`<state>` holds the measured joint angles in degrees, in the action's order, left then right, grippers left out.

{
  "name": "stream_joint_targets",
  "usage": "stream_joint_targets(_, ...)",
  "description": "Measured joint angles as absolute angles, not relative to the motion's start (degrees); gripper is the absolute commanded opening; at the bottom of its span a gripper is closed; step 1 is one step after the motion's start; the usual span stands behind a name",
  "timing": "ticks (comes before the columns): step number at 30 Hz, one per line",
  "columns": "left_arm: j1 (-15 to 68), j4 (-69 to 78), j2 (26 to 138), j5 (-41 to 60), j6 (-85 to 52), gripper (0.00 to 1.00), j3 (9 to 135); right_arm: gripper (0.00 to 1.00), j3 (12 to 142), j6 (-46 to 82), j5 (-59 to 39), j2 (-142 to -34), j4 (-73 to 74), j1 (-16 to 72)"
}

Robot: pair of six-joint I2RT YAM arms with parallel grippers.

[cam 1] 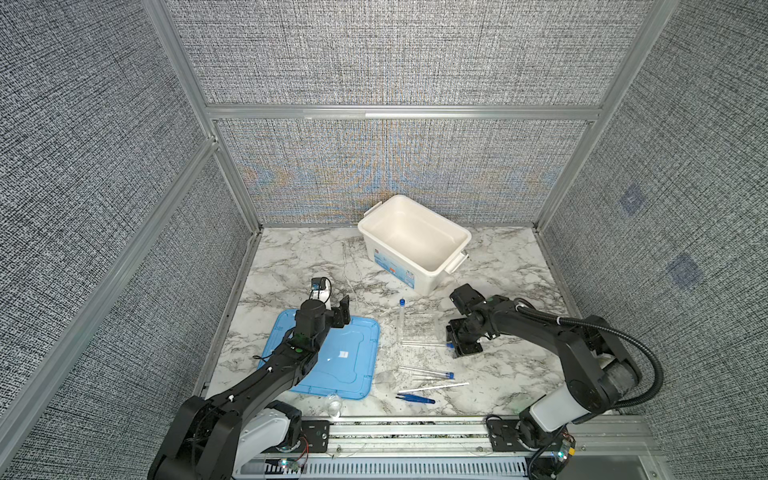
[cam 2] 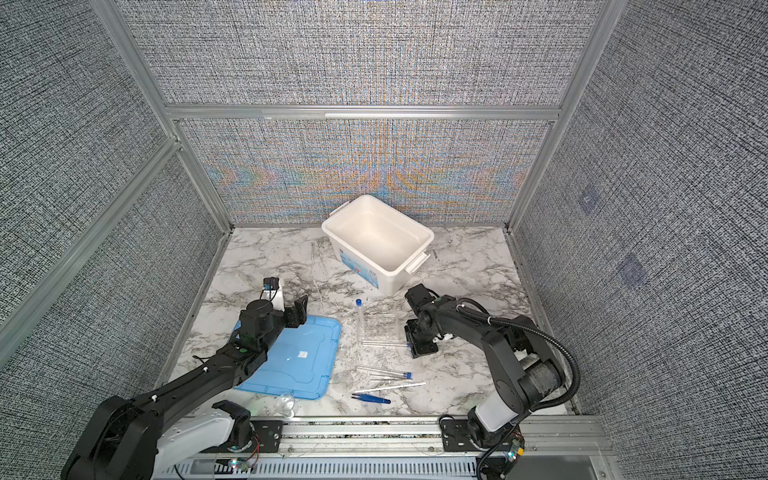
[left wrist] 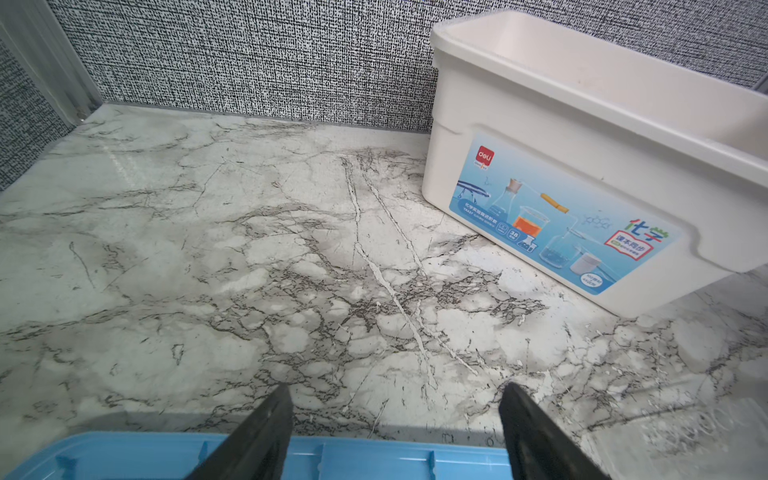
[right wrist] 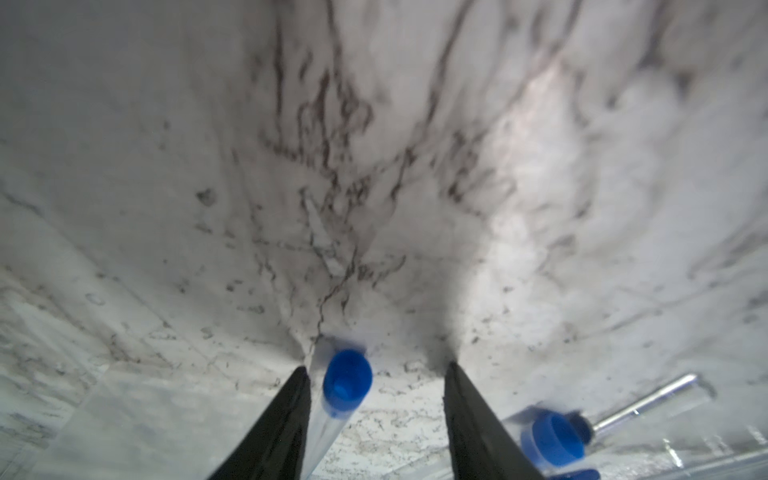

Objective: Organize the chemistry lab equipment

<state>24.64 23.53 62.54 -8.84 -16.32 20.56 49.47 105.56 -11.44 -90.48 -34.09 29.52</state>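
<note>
Blue-capped tube (right wrist: 347, 384) lies along the near edge of the clear rack (cam 1: 419, 326), between the parted right fingers (right wrist: 282, 428), touching only one. It should be centred before closing, then gripped lightly. Left fingers (left wrist: 262, 432) are held parted and empty, well left of the rack.

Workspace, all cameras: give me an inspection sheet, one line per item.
Surface: marble table, scuffed, no spills seen.
Job's things: clear rack; three blue-capped tubes near it; blue tweezers, white stick and glass dish towards the front.
Clutter: white tub, nothing seen inside; blue lid, flat.
Grippers: left gripper open over lid edge; right gripper open, one tube between its fingers.
Cables: black hose loops off right arm, away from the items.
Surroundings: grey fabric walls, aluminium frame.
</note>
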Motion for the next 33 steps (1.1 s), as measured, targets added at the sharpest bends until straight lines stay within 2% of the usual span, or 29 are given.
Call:
stream_joint_targets(6, 24.6, 24.2, 62.1, -8.5, -17.0, 0.79, 20.1, 0.31, 50.2, 107.9, -10.7, -91.5, -33.9, 29.8)
stream_joint_targets(10, 24.6, 24.8, 61.8, -8.1, -17.4, 0.79, 19.6, 0.24, 50.3, 108.2, -11.0, -92.5, -34.2, 29.6)
stream_joint_targets(19, 24.6, 24.8, 61.3, -7.5, -18.3, 0.79, 19.6, 0.16, 51.2, 108.4, -11.2, -93.4, -35.9, 29.2)
stream_joint_targets(33, 24.6, 25.6, 62.0, -7.5, -18.5, 0.79, 19.6, 0.14, 49.2, 107.0, -9.3, -88.2, -33.6, 26.9)
